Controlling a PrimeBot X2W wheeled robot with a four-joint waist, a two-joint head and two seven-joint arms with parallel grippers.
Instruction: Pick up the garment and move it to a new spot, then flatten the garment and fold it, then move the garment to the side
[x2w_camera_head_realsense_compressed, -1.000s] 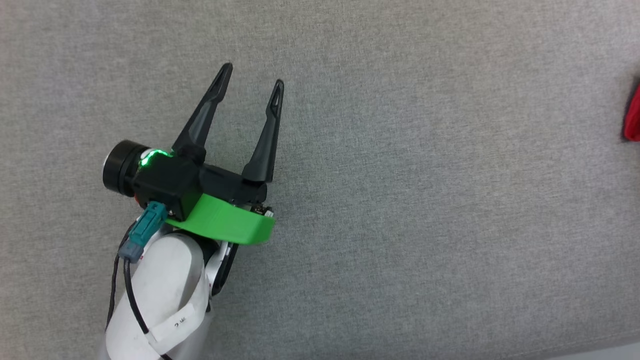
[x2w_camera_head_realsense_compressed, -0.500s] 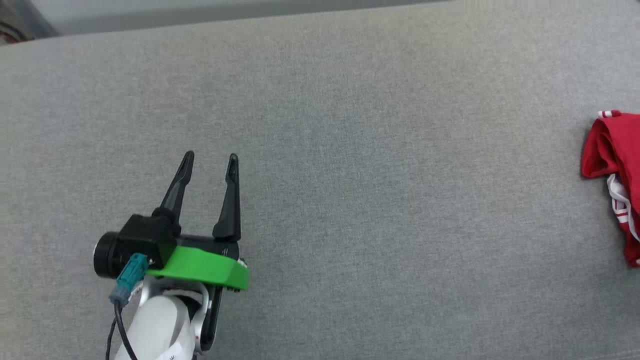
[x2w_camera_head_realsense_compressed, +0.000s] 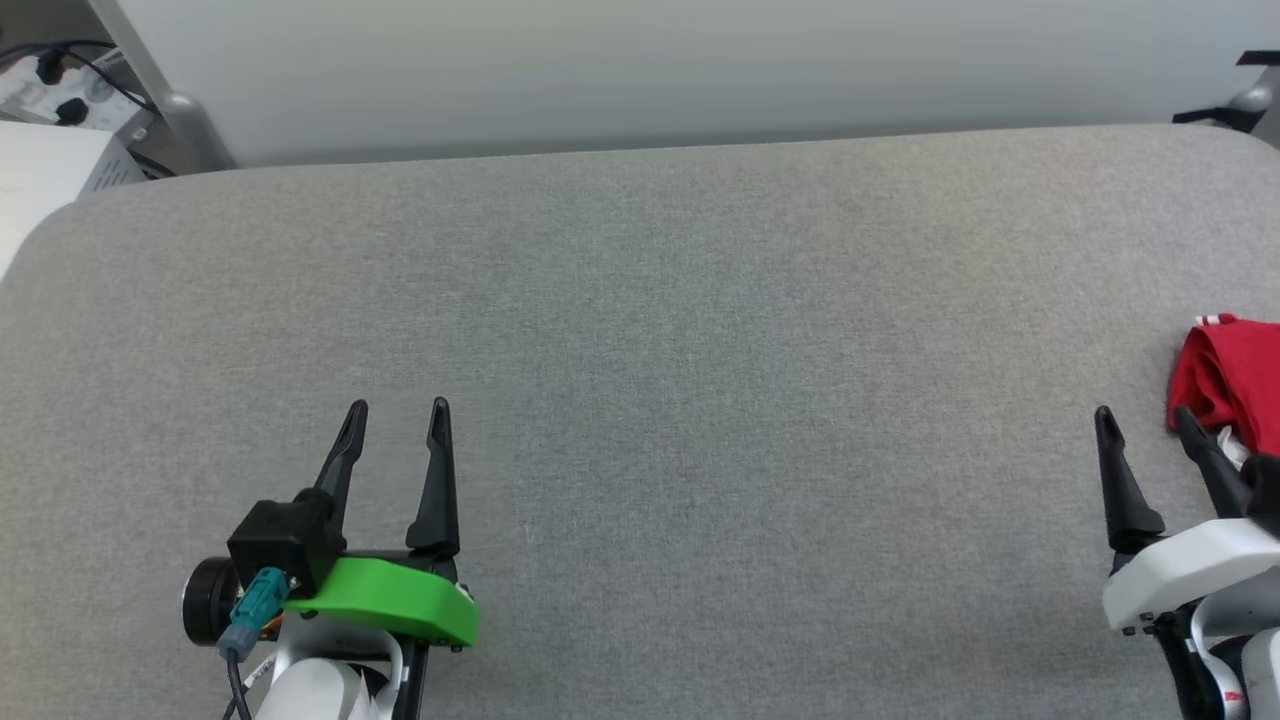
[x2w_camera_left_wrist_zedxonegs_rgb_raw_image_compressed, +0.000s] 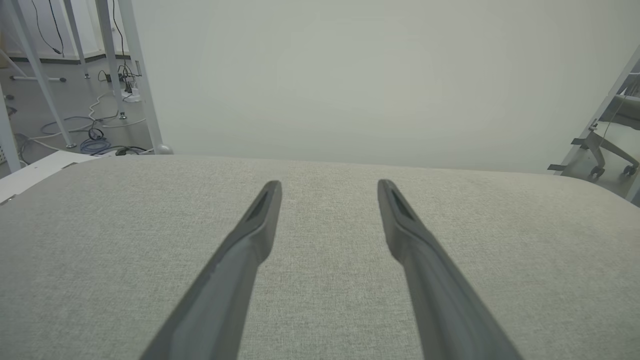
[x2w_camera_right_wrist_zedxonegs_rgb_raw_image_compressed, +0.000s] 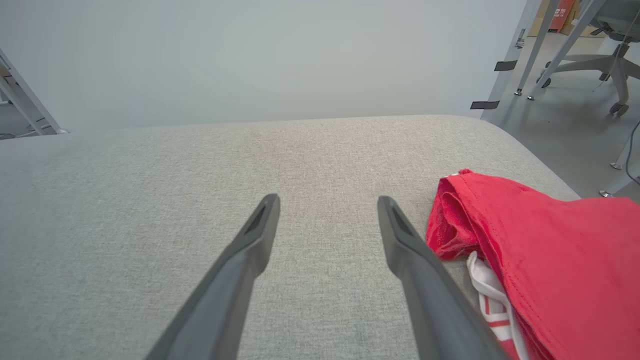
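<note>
Closest in, the left gripper (x2w_camera_head_realsense_compressed: 399, 405) sits low on the robot's left. Its two long, tapering black fingers are spread wide, with nothing between them but bare cloth. A glossy green plastic bracket (x2w_camera_head_realsense_compressed: 390, 600) curves across its base, and a teal connector (x2w_camera_head_realsense_compressed: 255, 597) with a thin black cable is plugged in beside a round black barrel. On the other side, the right gripper (x2w_camera_head_realsense_compressed: 1141, 412) is spread just as wide and is equally empty, its fingers rising from a smooth white housing (x2w_camera_head_realsense_compressed: 1180, 575). Both hang over the padded table (x2w_camera_head_realsense_compressed: 700, 350), which is covered in grey woven fabric with a fine, even grain and has rounded corners. The garment (x2w_camera_right_wrist_zedxonegs_rgb_raw_image_compressed: 540, 240) lies bunched at the table's right edge, just beside the right gripper's outer finger; I cannot tell whether they touch. It is soft red knit cloth, rumpled into a heap with a stitched hem along one fold, and a strip of white with red stripes peeks out underneath. Behind the table stands a plain, matt, pale wall panel (x2w_camera_head_realsense_compressed: 640, 70). Past its ends are slim white metal legs (x2w_camera_left_wrist_zedxonegs_rgb_raw_image_compressed: 145, 75), loose cables (x2w_camera_left_wrist_zedxonegs_rgb_raw_image_compressed: 90, 145) on the floor, and an office chair's wheeled base (x2w_camera_right_wrist_zedxonegs_rgb_raw_image_compressed: 595, 65).
</note>
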